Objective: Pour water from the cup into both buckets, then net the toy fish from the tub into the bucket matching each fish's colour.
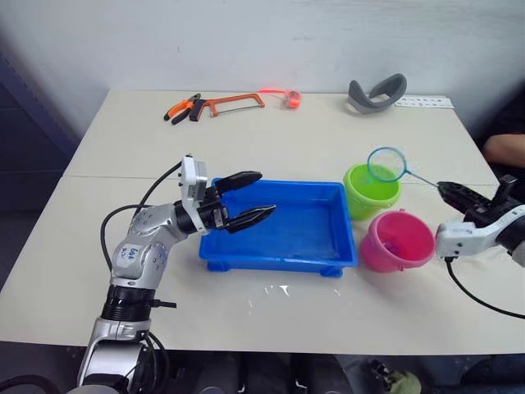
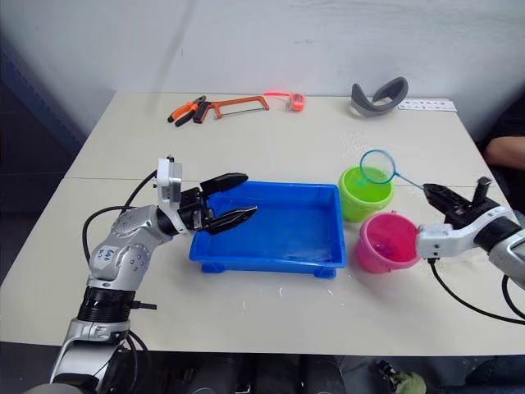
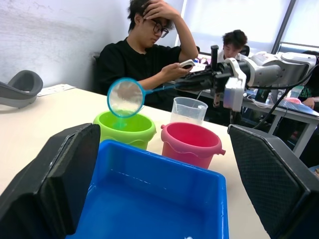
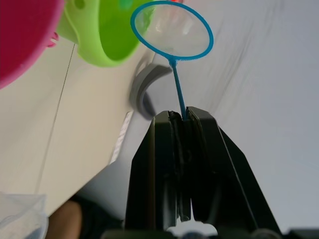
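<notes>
The blue tub (image 1: 279,263) sits mid-table with water in it. My left gripper (image 1: 264,193) hovers open over its left end, holding nothing. To its right stand the green bucket (image 1: 361,199) and, nearer me, the pink bucket (image 1: 408,250). My right gripper (image 1: 444,188) is shut on the thin handle of a blue net (image 1: 386,164). The net's ring hangs just above the green bucket. The clear cup (image 3: 188,110) stands beyond the pink bucket in the left wrist view. A small dark shape (image 2: 381,244) lies in the pink bucket; I cannot tell whether it is a toy fish.
At the table's far edge lie orange pliers (image 1: 182,107), a hacksaw (image 1: 234,103), an orange ring (image 1: 291,98), a grey curved band (image 1: 376,92) and a white strip (image 1: 425,102). Water drops (image 1: 279,289) dot the table before the tub. A person (image 3: 144,55) sits at the right side.
</notes>
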